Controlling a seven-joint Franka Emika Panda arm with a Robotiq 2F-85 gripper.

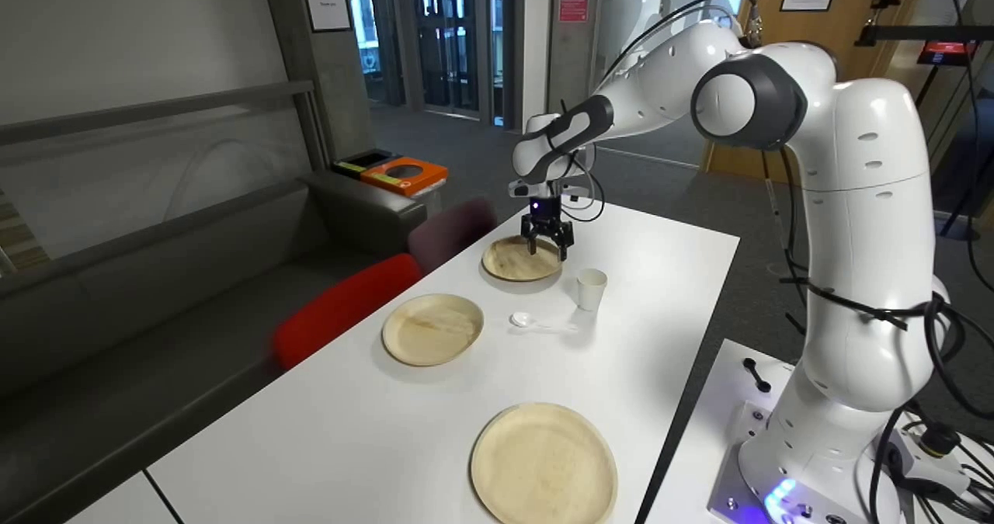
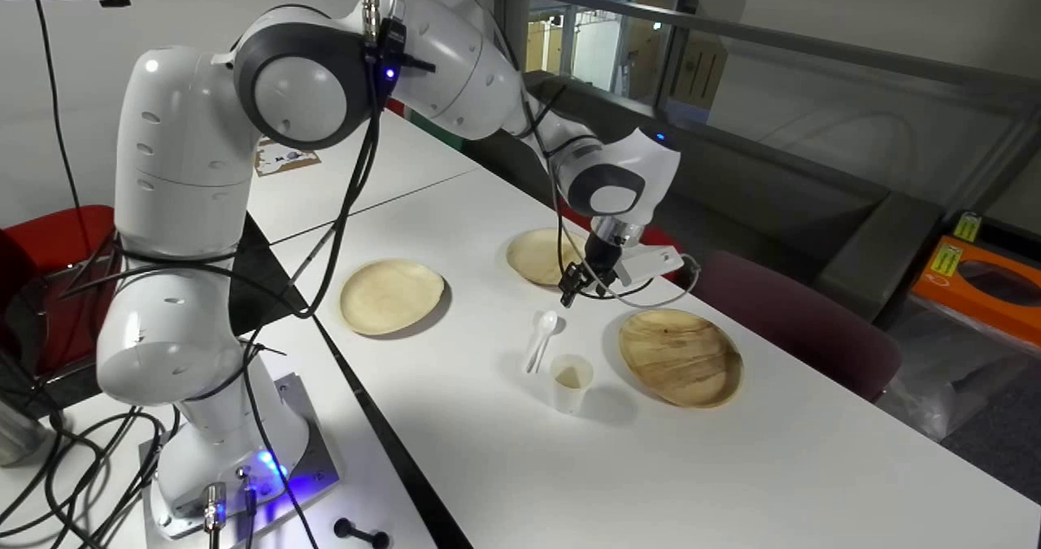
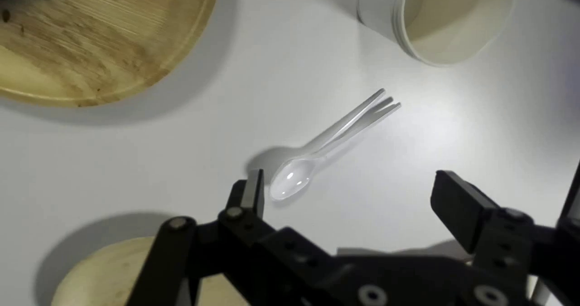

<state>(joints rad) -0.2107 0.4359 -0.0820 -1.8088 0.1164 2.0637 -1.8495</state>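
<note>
- Far left in an exterior view, a dark grey sofa point(image 1: 140, 307), then a red chair point(image 1: 345, 307) against the long edge of a white table point(image 1: 326, 446)
- A pale wooden plate point(image 1: 432, 330) lying on the table near that chair
- Beyond it, a streaked wooden plate point(image 1: 512, 262), browner in tone, close to the same edge
- A white spoon point(image 3: 292, 179) flat on the tabletop near the streaked plate — more than one slim handle shows, so I cannot tell how many pieces lie together
- Another pale plate point(image 1: 543, 462) toward the bottom of the exterior view
- My gripper point(image 1: 547, 251), pointing down above the table, fingers spread wide and holding nothing — in the wrist view the spoon's bowl appears between them, just beside one fingertip
- An off-white cup point(image 1: 592, 289) standing upright near the spoon's handle end
- Far right, my white arm point(image 1: 874, 237), rising tall and arching over the table
</note>
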